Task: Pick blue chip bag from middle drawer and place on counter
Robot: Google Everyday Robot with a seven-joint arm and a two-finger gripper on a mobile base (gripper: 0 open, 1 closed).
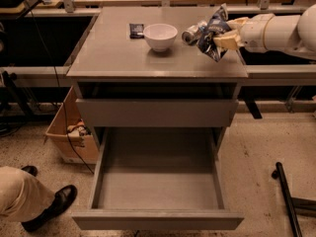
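Observation:
The blue chip bag [212,34] is held upright in my gripper [226,35], just above the right side of the counter [123,53]. My white arm reaches in from the right edge. The fingers are shut on the bag's right side. The middle drawer [157,181] stands pulled out wide below, and its tray holds nothing.
On the counter stand a white bowl [160,36], a small dark square packet [137,29] and a crushed silver can [191,33] right behind the bag. A cardboard box [69,137] sits left of the cabinet. A person's leg and black shoe [47,206] are at the lower left.

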